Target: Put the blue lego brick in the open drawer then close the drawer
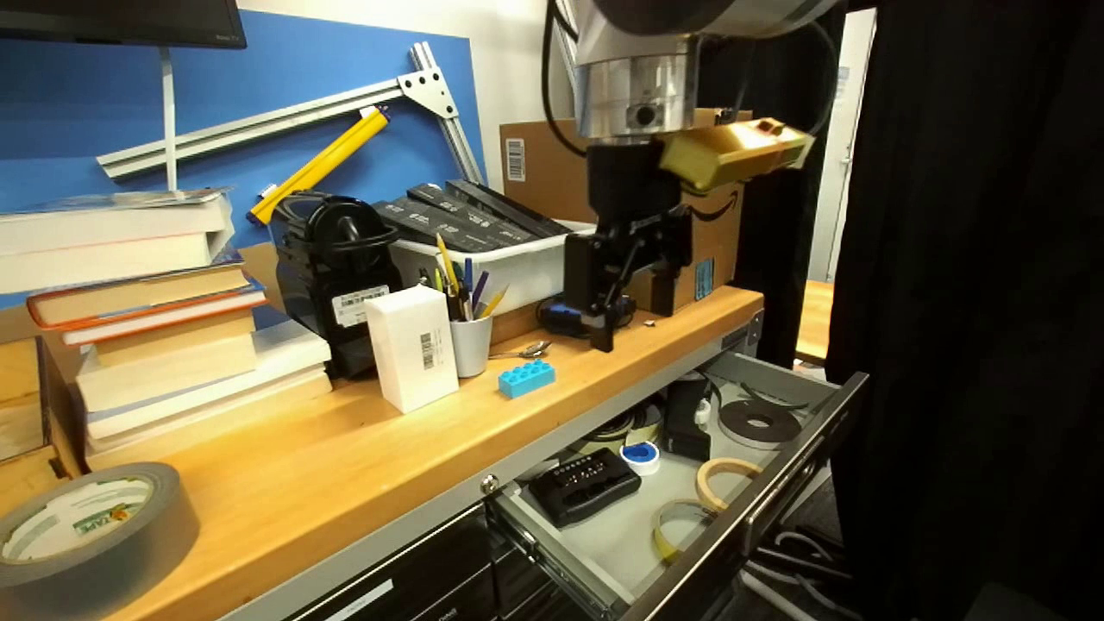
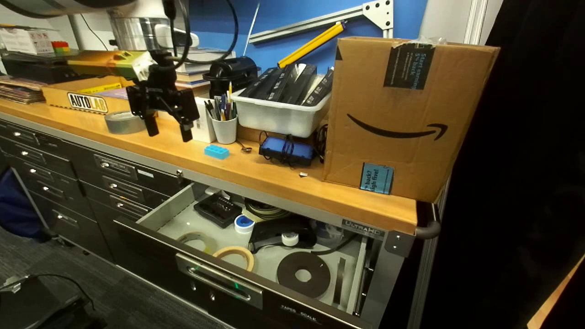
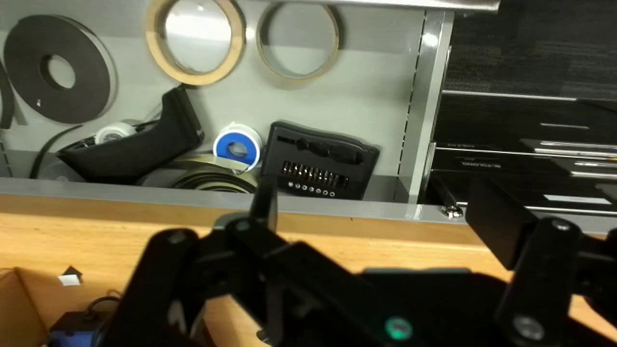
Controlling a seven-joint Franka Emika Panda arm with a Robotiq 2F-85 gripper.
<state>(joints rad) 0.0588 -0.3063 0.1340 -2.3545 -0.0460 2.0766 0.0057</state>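
Note:
The light-blue lego brick point(image 1: 527, 379) lies on the wooden bench top near its front edge; it also shows in an exterior view point(image 2: 216, 152). It is not visible in the wrist view, where the gripper body covers part of the bench. The drawer point(image 1: 604, 542) is pulled open below the bench top, with its dark front point(image 2: 151, 242) facing out; its pale inside fills the upper wrist view point(image 3: 371, 96). My gripper point(image 1: 632, 321) is open and empty, pointing down above the bench, higher than the brick and apart from it. Its fingers point(image 2: 169, 135) are spread wide; they also frame the wrist view point(image 3: 381, 212).
The drawer holds tape rolls point(image 2: 303, 275), a black bit case point(image 3: 320, 161) and a black tape dispenser point(image 2: 283, 234). Behind the brick stand a white box point(image 1: 412, 349), a pen cup point(image 1: 472, 345) and a spoon point(image 1: 535, 349). A cardboard box point(image 2: 402, 119) stands at the bench end.

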